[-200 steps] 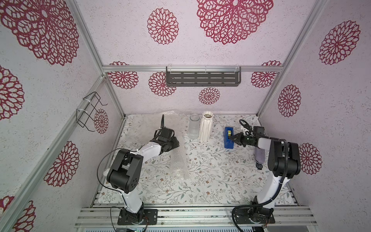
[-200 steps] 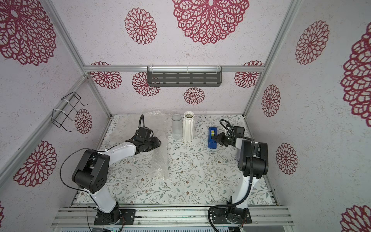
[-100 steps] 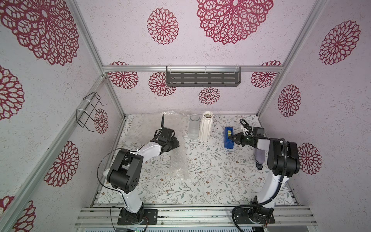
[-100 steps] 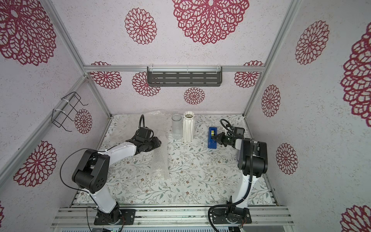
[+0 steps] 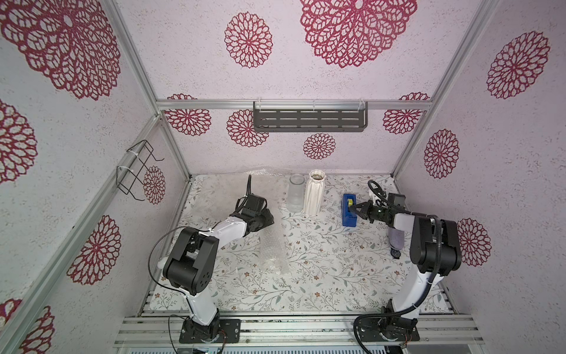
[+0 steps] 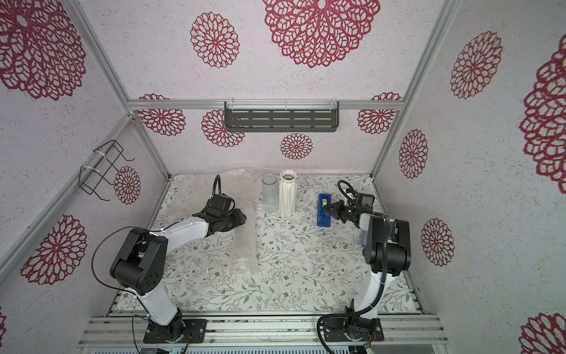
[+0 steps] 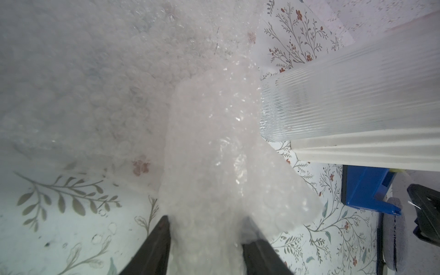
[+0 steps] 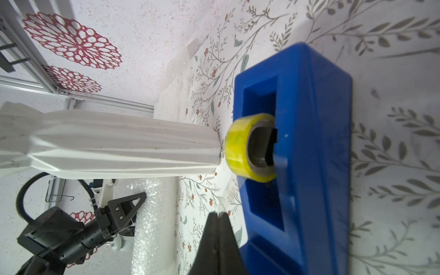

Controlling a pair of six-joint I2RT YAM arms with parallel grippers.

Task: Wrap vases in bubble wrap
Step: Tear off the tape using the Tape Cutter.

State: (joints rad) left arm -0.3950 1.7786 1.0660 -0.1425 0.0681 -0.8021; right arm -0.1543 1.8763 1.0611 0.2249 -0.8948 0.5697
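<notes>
Drawn fully together over the last second: the right pincer [image 5: 355, 209], now a touch higher by the blue tape dispenser [image 5: 348, 216]. Left arm as before.

In both top views:
- Right pincer [image 6: 330, 209] closed, tips just beside the dispenser [image 6: 323, 216], level with its yellow roll.
- Left pincer [image 5: 269, 221] [image 6: 243, 218] low over the counter [image 5: 321, 275], clamped on the far end of a bubble wrap roll [image 5: 274, 249] [image 6: 243, 249] lying lengthwise toward the front edge. Contents of the roll too unclear to tell.
- Upright side by side near the back: glass vase [image 5: 296, 194] [image 6: 269, 194] and white ribbed vase [image 5: 314, 197] [image 6: 288, 197], between left pincer and dispenser.
- Loose bubble wrap sheet [image 5: 263, 172] bunched against the back wall.

Left wrist view:
- Both dark fingers [image 7: 157, 242] pressed against the sides of the bubble wrap roll [image 7: 221, 154], left pincer [image 7: 206, 228] gripping it.
- Beyond it, glass vase [image 7: 333, 95], white ribbed vase [image 7: 357, 152] and dispenser [image 7: 366, 190].

Right wrist view:
- Right pincer [image 8: 217, 215] with tips closed tight, just beside the dispenser [image 8: 321, 142] and below its yellow tape roll [image 8: 239, 147].
- Cannot tell whether any tape is pinched.
- Farther off, white ribbed vase [image 8: 119, 145], and left pincer [image 8: 133, 204] at the bubble wrap roll [image 8: 152, 226].
</notes>
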